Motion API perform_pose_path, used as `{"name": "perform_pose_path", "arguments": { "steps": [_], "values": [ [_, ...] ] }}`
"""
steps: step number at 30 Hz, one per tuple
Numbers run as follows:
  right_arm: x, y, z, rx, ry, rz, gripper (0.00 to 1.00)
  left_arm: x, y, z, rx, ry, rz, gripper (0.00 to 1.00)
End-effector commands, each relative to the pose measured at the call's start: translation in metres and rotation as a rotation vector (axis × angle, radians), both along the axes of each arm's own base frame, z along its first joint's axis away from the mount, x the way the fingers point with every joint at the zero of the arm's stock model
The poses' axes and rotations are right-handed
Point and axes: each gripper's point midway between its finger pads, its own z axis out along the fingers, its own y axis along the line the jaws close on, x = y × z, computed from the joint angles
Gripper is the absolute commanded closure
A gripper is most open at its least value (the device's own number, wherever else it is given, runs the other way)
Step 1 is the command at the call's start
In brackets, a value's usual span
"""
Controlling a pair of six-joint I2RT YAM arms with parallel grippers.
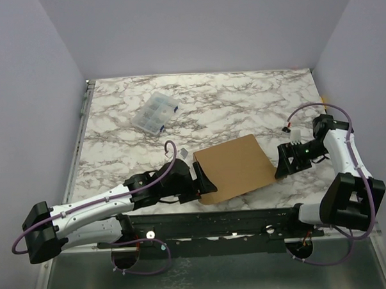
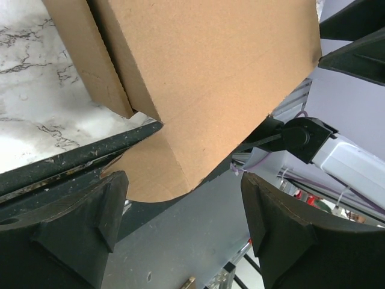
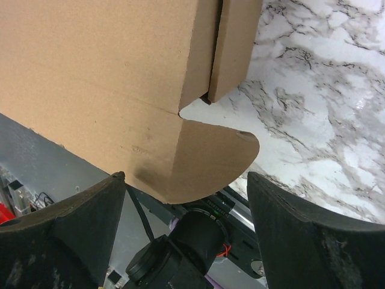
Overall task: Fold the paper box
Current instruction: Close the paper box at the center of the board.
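Paper box [image 1: 236, 168] on table [image 1: 242, 101], near edge

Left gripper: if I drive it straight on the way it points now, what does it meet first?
The paper box: its rounded near flap sits right ahead of the left gripper, in line with the gap between the open fingers. Depth is unclear, but it looks very close.

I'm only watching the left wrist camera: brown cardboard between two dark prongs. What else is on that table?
Observer: From above, a clear plastic compartment case sits left of centre toward the back of the table, apart from the paper box.
Operator: Is the other arm busy?
Observer: The right claw is at the box's right edge, opposite the left claw.
Operator: Gripping it?
Observer: No; the right wrist camera shows it wide open, a rounded tab of the box between its fingers.
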Motion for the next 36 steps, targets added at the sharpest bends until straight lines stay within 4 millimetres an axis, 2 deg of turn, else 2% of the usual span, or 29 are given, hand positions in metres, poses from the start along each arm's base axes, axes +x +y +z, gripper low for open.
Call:
{"name": "perform_pose_path", "arguments": {
  "steps": [1, 4, 9, 18, 29, 36],
  "values": [
    [0.006, 0.003, -0.001, 0.042, -0.011, 0.023, 0.13, -0.002, 0.001, -0.004, 0.009, -0.035, -0.065, 0.17],
    [0.015, 0.002, -0.004, 0.052, -0.036, 0.038, 0.07, 0.001, 0.007, -0.007, 0.020, -0.051, -0.079, 0.15],
    [0.019, 0.008, -0.006, 0.105, -0.038, 0.063, 0.06, 0.006, 0.011, -0.006, 0.015, -0.089, -0.106, 0.13],
    [0.010, 0.015, -0.008, 0.152, -0.011, 0.086, 0.10, -0.001, -0.004, -0.017, -0.028, -0.055, -0.179, 0.13],
    [0.004, 0.021, -0.004, 0.200, 0.016, 0.095, 0.14, -0.002, -0.015, -0.006, -0.118, -0.042, -0.172, 0.14],
    [0.003, 0.019, -0.009, 0.189, 0.047, 0.087, 0.11, -0.008, -0.015, 0.000, -0.149, -0.041, -0.198, 0.14]
  ]
}}
